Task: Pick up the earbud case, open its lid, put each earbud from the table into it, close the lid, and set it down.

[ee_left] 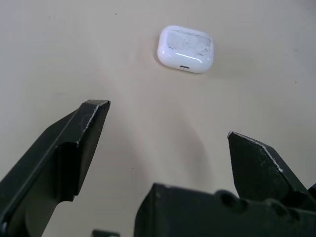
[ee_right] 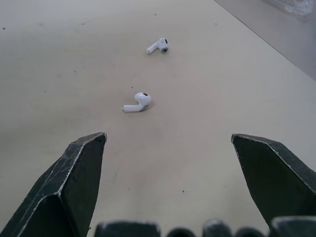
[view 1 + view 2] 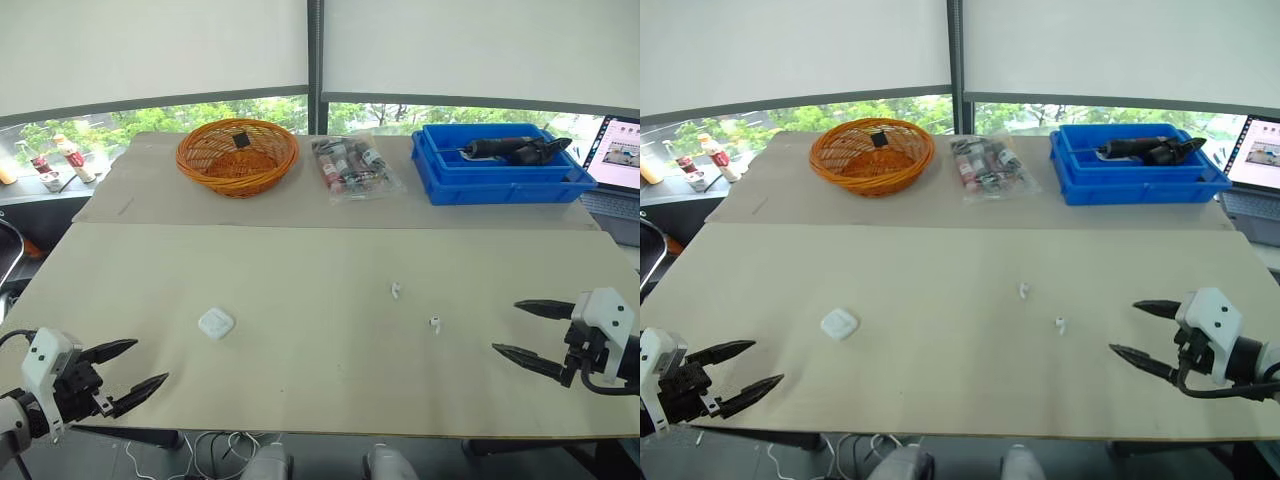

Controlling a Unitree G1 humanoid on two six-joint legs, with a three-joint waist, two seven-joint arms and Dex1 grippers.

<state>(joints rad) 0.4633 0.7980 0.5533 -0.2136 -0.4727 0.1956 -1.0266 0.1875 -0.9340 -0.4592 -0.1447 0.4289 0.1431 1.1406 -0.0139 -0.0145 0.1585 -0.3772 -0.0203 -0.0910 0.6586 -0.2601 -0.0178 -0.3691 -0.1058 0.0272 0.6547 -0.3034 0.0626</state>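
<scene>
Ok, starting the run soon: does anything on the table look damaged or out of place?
Nothing spilled or broken. The earbud case lies shut, its top face smudged with grey scuffs; the nearer earbud and farther earbud lie loose, apart.

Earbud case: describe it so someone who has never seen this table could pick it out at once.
Start at the beige table, whose far side holds an orange basket. Come to the near half, on the robot's left, just ahead of the left gripper. The earbud case lies there alone: a flat, rounded white square, much larger than the two tiny earbuds farther right.
</scene>
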